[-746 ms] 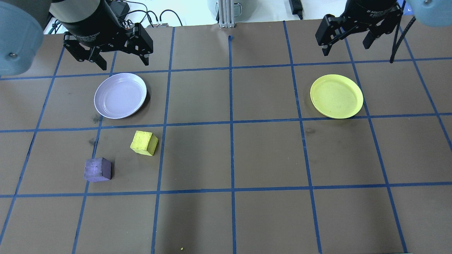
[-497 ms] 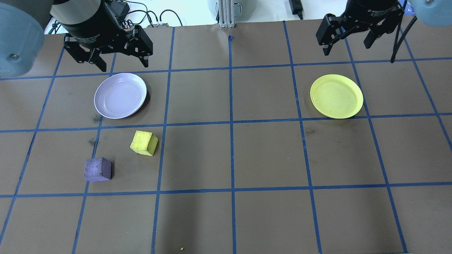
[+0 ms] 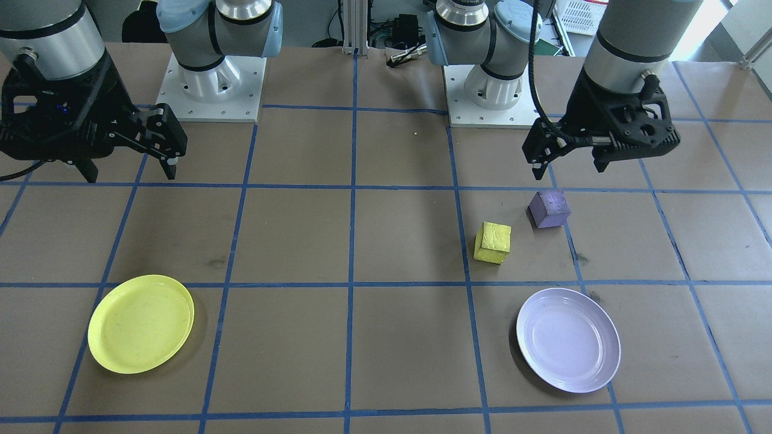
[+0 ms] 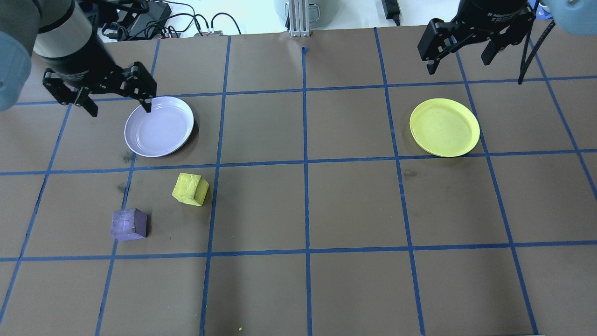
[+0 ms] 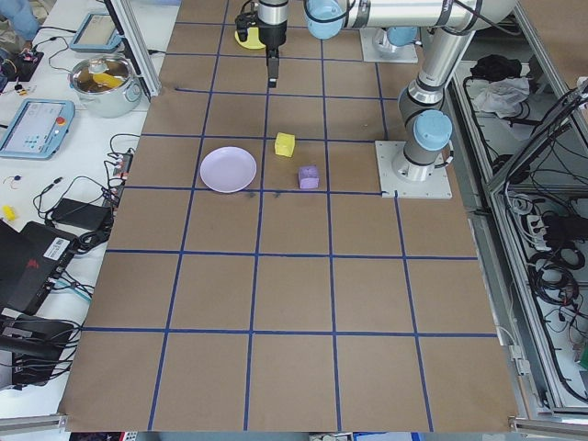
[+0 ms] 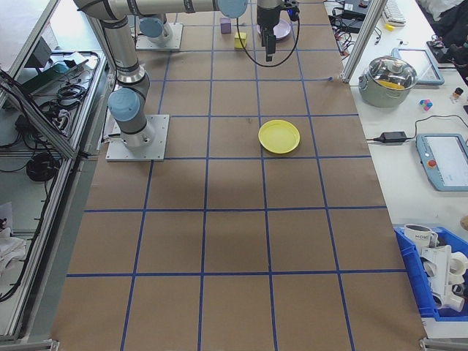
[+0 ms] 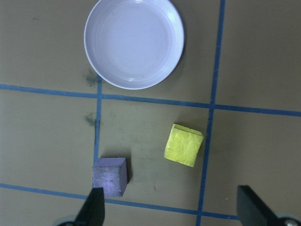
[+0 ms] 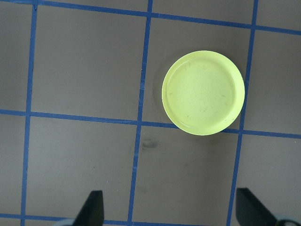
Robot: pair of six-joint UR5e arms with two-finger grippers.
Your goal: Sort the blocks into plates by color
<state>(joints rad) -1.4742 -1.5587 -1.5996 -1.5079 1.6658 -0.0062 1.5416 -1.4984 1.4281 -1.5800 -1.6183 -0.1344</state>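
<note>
The yellow block [image 4: 190,189] and the purple block [image 4: 128,224] sit on the table mat, a little apart, on my left side. Just behind them lies the lavender plate [image 4: 158,126], with nothing in it. My left gripper [image 4: 120,110] hangs open high above the blocks. In the left wrist view the purple block [image 7: 110,176] lies near one fingertip [image 7: 96,209], with the yellow block [image 7: 183,145] and the lavender plate [image 7: 134,42] beyond. The yellow plate [image 4: 444,127] holds nothing at the right. My right gripper [image 4: 457,65] hovers open high up, on my side of it.
Blue tape lines divide the brown mat into squares. The two arm bases [image 3: 211,90] stand at the table's robot side. Cables and a power adapter [image 4: 389,7] lie beyond the far edge. In the front-facing view the left gripper [image 3: 567,172] hangs above the purple block [image 3: 549,209].
My left gripper has swung to the left and toward the lavender plate, still open. The right gripper, the blocks and the plates have stayed where they were.
</note>
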